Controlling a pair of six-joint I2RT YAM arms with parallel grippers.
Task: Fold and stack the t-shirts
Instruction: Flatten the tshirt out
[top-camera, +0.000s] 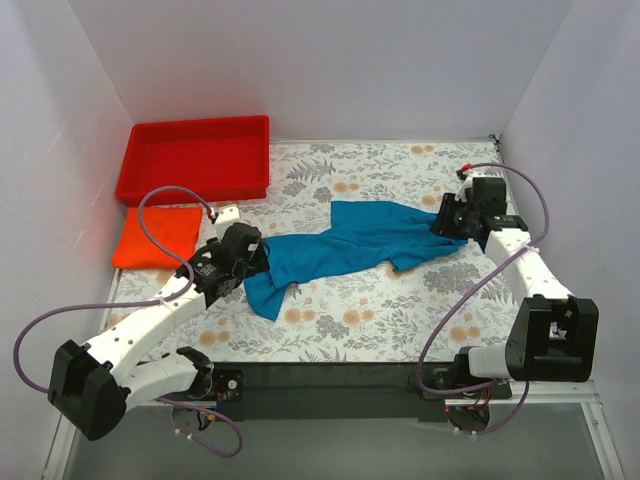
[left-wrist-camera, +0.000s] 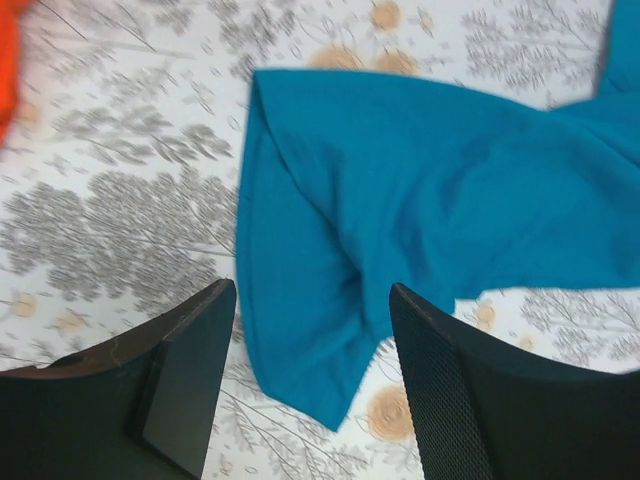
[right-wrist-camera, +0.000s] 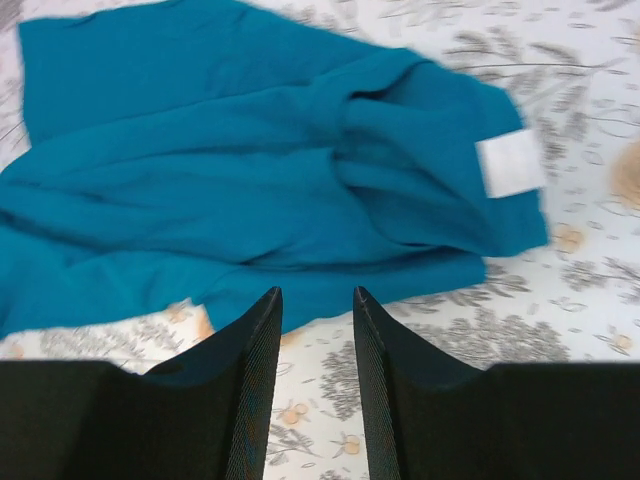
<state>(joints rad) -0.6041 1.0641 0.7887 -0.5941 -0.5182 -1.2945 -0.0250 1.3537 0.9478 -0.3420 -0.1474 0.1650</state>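
The teal-blue t-shirt (top-camera: 350, 245) lies crumpled and stretched across the middle of the flowered table. The orange-red t-shirt (top-camera: 157, 236) lies folded flat at the left, in front of the tray. My left gripper (top-camera: 255, 258) is open and empty, hovering over the teal shirt's left end (left-wrist-camera: 330, 260). My right gripper (top-camera: 447, 222) is open with a narrower gap, empty, at the shirt's right end. In the right wrist view the shirt (right-wrist-camera: 250, 170) with its white label (right-wrist-camera: 510, 163) lies just beyond the fingertips (right-wrist-camera: 268, 300). An orange sliver of the other shirt (left-wrist-camera: 8, 60) shows at the top left of the left wrist view.
A rigid red plastic tray (top-camera: 195, 157) stands at the back left, just behind the orange-red shirt. White walls close in the table on the left, back and right. The arm bases sit on a dark bar (top-camera: 330, 385) at the near edge.
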